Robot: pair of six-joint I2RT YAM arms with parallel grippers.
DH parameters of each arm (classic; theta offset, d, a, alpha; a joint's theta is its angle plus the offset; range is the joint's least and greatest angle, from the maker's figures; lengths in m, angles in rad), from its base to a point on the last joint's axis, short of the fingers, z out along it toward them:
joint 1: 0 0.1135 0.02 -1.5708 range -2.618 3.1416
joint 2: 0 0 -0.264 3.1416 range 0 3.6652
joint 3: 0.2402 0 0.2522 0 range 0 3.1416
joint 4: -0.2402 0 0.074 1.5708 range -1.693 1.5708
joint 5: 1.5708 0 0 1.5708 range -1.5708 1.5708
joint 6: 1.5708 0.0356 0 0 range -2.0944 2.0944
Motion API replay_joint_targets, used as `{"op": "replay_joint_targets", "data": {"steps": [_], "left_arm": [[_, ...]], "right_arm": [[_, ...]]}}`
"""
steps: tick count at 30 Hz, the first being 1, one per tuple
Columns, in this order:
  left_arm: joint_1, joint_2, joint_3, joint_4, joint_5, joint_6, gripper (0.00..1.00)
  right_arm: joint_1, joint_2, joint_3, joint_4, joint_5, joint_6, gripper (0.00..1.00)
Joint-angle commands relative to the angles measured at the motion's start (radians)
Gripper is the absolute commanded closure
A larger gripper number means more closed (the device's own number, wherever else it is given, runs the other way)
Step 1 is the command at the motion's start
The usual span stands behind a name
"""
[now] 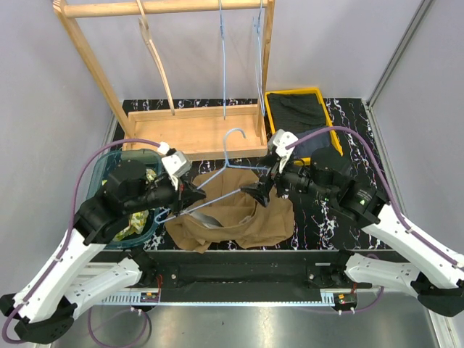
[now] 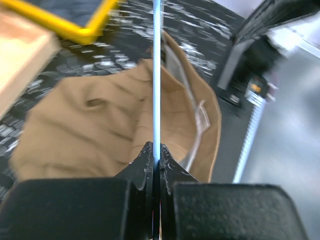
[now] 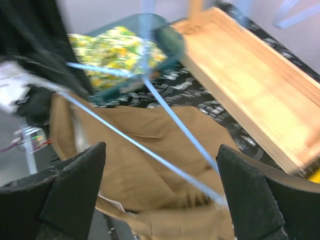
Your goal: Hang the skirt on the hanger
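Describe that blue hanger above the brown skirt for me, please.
The hanger is thin light-blue wire, probably coated metal: a triangle with a curved hook on top. It is held tilted over the brown skirt, hook toward the wooden rack. The left pincer is shut on its wire near one corner. The opposite end runs between the fingers of the open right pincer, which does not grip it. Whether it touches the skirt is unclear.

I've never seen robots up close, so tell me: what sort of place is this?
Probably a robotics test cell, not a home: bare grey walls, robot arms mounted at a marbled table, and a wooden rack of hangers behind a brown skirt.
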Motion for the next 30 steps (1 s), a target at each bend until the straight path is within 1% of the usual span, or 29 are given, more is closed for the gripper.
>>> {"op": "replay_joint_targets", "data": {"steps": [1, 2, 3, 6, 8, 10, 13, 14, 16, 18, 20, 23, 26, 27, 29, 30], "left_arm": [[0.003, -0.059, 0.005, 0.020, -0.286, -0.089, 1.00], [0.003, -0.060, 0.011, -0.001, -0.338, -0.092, 1.00], [0.003, -0.062, 0.019, -0.041, -0.357, -0.087, 1.00], [0.003, -0.079, 0.057, -0.113, -0.429, -0.070, 1.00], [0.004, -0.089, 0.097, -0.153, -0.473, -0.072, 1.00], [0.004, -0.094, 0.146, -0.178, -0.516, -0.070, 1.00], [0.003, -0.086, 0.210, -0.211, -0.613, -0.085, 1.00], [0.003, -0.073, 0.226, -0.219, -0.680, -0.095, 1.00], [0.004, -0.053, 0.269, -0.214, -0.738, -0.119, 1.00], [0.004, 0.001, 0.311, -0.193, -0.811, -0.135, 1.00], [0.004, 0.065, 0.347, -0.155, -0.844, -0.136, 1.00], [0.004, 0.145, 0.426, -0.084, -0.843, -0.122, 1.00], [0.003, 0.226, 0.538, -0.035, -0.835, -0.098, 1.00], [0.003, 0.246, 0.604, -0.032, -0.832, -0.090, 1.00], [0.003, 0.308, 0.666, -0.017, -0.818, -0.078, 1.00], [0.004, 0.329, 0.730, -0.015, -0.825, -0.073, 1.00]], "right_arm": [[0.000, -0.031, -0.048, 0.126, 0.307, 0.050, 0.00], [0.000, -0.039, -0.056, 0.135, 0.343, 0.056, 0.00], [0.000, -0.044, -0.060, 0.140, 0.406, 0.068, 0.00], [0.000, -0.067, -0.080, 0.142, 0.469, 0.070, 0.00], [0.000, -0.074, -0.091, 0.138, 0.479, 0.070, 0.00], [0.000, -0.087, -0.109, 0.138, 0.482, 0.105, 0.00], [0.000, -0.096, -0.131, 0.140, 0.476, 0.123, 0.00], [0.000, -0.096, -0.134, 0.138, 0.476, 0.128, 0.00], [0.002, -0.097, -0.141, 0.137, 0.476, 0.140, 0.00], [0.000, -0.099, -0.146, 0.137, 0.476, 0.148, 0.00], [0.000, -0.099, -0.146, 0.137, 0.479, 0.154, 0.00], [0.000, -0.100, -0.152, 0.134, 0.489, 0.162, 0.00], [-0.001, -0.111, -0.161, 0.135, 0.493, 0.169, 0.00], [0.000, -0.114, -0.166, 0.134, 0.496, 0.172, 0.00], [0.000, -0.122, -0.175, 0.134, 0.505, 0.175, 0.00], [0.000, -0.123, -0.177, 0.134, 0.506, 0.175, 0.00]]}}
